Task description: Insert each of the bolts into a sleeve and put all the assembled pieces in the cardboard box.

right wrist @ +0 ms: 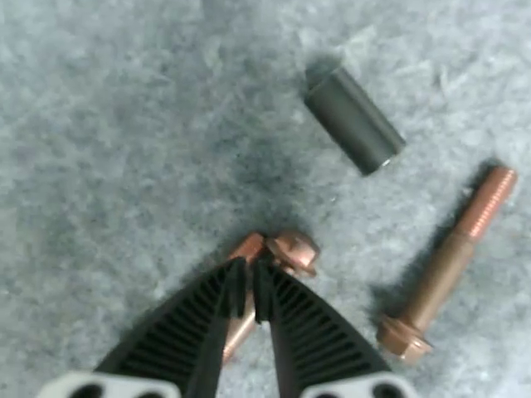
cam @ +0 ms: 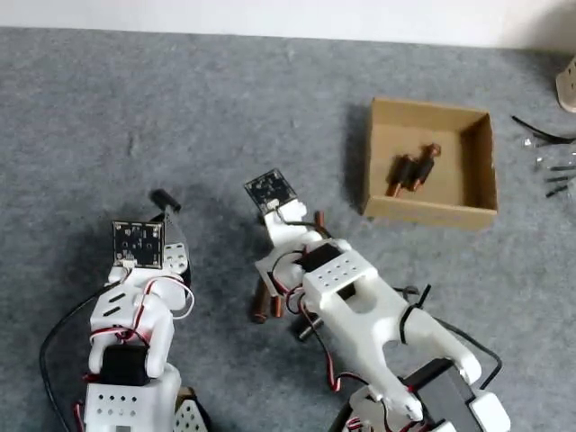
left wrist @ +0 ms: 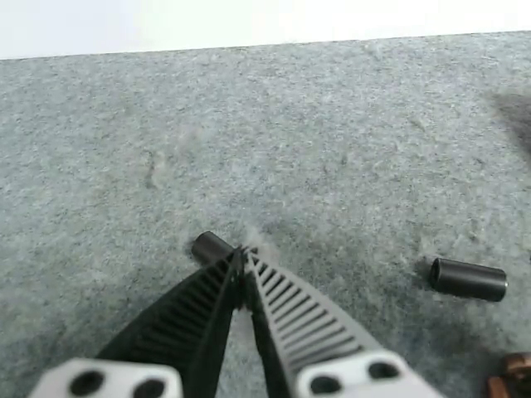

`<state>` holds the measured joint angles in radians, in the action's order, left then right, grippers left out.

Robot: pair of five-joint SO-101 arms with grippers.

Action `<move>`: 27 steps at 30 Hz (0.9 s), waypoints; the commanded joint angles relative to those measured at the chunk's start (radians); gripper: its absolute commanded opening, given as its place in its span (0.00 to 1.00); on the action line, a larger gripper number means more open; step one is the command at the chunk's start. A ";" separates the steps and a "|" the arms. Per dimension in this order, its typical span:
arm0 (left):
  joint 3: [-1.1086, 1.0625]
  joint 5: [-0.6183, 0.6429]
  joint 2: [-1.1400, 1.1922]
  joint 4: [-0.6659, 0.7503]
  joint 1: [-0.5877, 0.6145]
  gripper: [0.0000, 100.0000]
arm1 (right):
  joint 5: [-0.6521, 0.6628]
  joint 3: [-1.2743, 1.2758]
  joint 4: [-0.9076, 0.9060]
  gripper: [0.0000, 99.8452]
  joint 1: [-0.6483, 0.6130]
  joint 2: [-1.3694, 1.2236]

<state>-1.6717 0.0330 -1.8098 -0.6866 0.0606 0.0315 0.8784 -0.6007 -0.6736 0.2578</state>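
Note:
My left gripper (left wrist: 243, 259) is shut, and its tips hover above and short of a black sleeve (left wrist: 211, 246) lying on the grey felt; the high view shows that sleeve (cam: 165, 200) just beyond the left arm. A second sleeve (left wrist: 467, 279) lies off to the side. My right gripper (right wrist: 246, 272) is shut low over a copper bolt (right wrist: 292, 251) whose shaft runs under the fingers. Another bolt (right wrist: 448, 267) and a black sleeve (right wrist: 353, 120) lie close by. The cardboard box (cam: 474, 171) holds two assembled pieces (cam: 412, 169).
Copper bolts (cam: 265, 304) lie under the right arm in the high view. Black cable ties (cam: 549, 157) are scattered right of the box. A white object (cam: 568, 83) sits at the far right edge. Grey felt covers the table.

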 commanded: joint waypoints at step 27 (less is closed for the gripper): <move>-0.002 -0.006 -0.010 0.034 -0.010 0.01 | 0.486 -0.585 -0.139 0.16 0.087 -0.453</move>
<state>-1.6717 0.0330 -1.8098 -0.6866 0.0606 0.4872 0.3445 -0.7281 -0.5646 -0.1995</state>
